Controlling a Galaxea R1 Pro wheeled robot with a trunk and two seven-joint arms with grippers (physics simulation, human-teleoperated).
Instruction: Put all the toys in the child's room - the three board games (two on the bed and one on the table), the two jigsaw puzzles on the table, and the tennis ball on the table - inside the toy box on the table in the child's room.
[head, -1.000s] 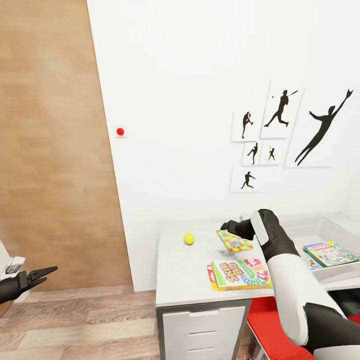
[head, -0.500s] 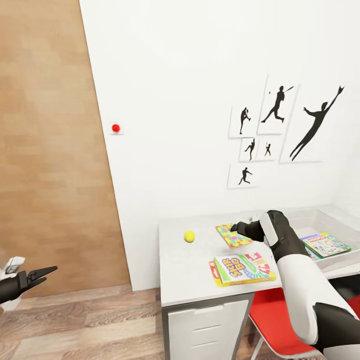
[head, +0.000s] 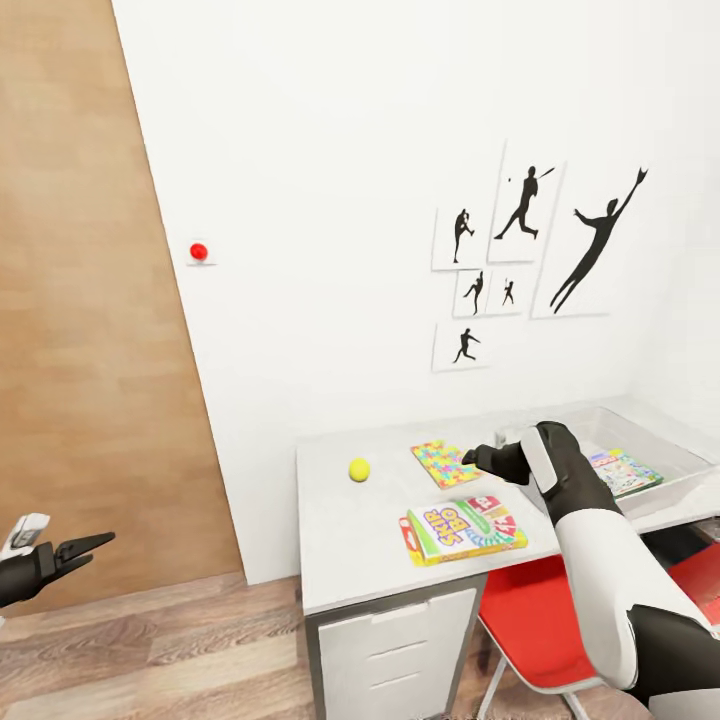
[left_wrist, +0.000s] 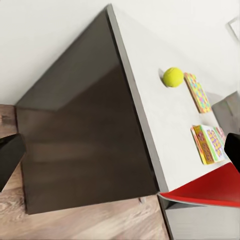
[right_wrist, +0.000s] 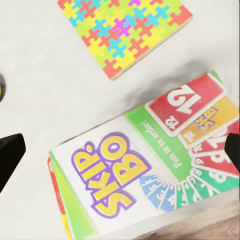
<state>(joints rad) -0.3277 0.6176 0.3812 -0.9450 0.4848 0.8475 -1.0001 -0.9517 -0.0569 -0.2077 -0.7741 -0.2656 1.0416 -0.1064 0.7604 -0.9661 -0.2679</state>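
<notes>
Red chair (head: 535, 625) tucked under, red knob (head: 199, 251) on the wall

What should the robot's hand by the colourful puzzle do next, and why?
Probably lower the right gripper onto the jigsaw puzzle and close on its near edge. The gripper hovers open right beside that puzzle, which lies flat on the table outside the toy box, so it looks the nearest toy to grab.

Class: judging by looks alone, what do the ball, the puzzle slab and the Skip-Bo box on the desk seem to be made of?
Tennis ball: likely felt, matte and slightly fuzzy. Jigsaw puzzle: probably painted wood or thick card, going by its pale edge. Skip-Bo box: printed cardboard, smooth.
</notes>
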